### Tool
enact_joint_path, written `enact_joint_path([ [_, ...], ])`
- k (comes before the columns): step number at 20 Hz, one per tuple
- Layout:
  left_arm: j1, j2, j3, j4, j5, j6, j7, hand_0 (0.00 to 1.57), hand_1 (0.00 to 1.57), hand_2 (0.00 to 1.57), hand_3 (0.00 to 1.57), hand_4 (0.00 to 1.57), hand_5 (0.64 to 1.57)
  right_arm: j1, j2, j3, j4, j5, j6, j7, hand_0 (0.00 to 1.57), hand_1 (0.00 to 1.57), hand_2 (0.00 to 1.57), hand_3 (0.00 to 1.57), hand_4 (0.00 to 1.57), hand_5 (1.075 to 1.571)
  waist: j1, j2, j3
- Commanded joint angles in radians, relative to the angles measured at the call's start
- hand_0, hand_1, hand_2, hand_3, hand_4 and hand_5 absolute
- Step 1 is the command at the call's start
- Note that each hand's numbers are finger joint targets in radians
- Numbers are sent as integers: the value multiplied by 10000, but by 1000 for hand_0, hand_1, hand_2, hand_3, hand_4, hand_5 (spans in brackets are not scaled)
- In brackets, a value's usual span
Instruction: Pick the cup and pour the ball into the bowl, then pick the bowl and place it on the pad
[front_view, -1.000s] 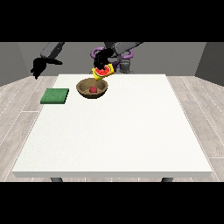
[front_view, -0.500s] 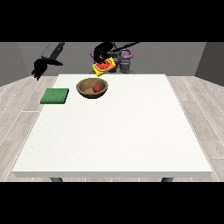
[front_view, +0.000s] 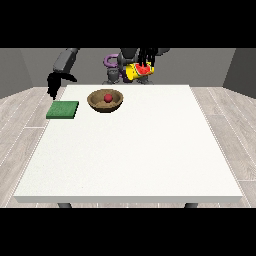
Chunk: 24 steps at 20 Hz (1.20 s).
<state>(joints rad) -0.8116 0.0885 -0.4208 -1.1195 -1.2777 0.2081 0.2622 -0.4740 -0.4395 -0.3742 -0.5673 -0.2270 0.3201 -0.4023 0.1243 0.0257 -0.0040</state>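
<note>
Two hands were over the far edge when you looked: the hand at the view's right (front_view: 145, 60) was raised beside the torso, its fingers curled round the cup (front_view: 138, 70), which lay tilted. The cup was yellow with a red and green slice-like patch, smooth and rounded. Away from it, the ball (front_view: 107, 97), small and red, already sat inside the bowl (front_view: 105, 100), a shallow brown dish with a wood-like look, resting on the table (front_view: 135, 150) near its far edge. Beside the bowl, apart from it, lay the pad (front_view: 63, 110), a flat green square with a dull, cloth-like face. Above the pad's far corner hung the hand at the view's left (front_view: 51, 82), holding nothing; how its fingers lay you could not tell. With pouring seemingly done, you would do well to set the cup down clear of the bowl, then take the bowl by its rim and keep it level.
</note>
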Motion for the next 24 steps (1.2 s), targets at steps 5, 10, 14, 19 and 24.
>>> enact_joint_path([
  [5, 1287, -420, 2902, -863, 4699, 874, -1935, 1244, 1244, 1571, 1243, 907, 1546, -65, 385, -67, -345, -116, -428, -205, 0, 0, 0, 0, 225, 1565, 335, 1255, -17],
  [10, 1232, -665, 4317, -708, 7174, 775, -3652, 782, 782, 704, 94, 861, 1531, -443, 934, 75, -845, -317, -196, -331, 0, 0, 0, 0, 385, 1569, -252, 2498, -9],
  [14, 2032, -871, 4594, -281, 9026, 847, -4763, 0, 0, 0, 0, 400, 1548, -618, 1570, 625, -1337, -61, -526, 98, 0, 0, 0, 0, 421, 1566, -796, 2439, 2],
  [19, 2595, -834, 5111, 700, 9325, 65, -5343, 0, 0, 0, 0, 0, 1520, -11, 2205, 1342, -1614, 372, -1006, 762, 0, 0, 0, 0, 185, 1544, -1218, 1190, 36],
  [24, 2769, -676, 5381, 1206, 9810, -137, -5913, 0, 0, 0, 0, 0, 1531, 393, 2191, 1531, -1699, 377, -684, 823, 0, 0, 0, 0, 0, 1544, -1487, 978, 39],
])
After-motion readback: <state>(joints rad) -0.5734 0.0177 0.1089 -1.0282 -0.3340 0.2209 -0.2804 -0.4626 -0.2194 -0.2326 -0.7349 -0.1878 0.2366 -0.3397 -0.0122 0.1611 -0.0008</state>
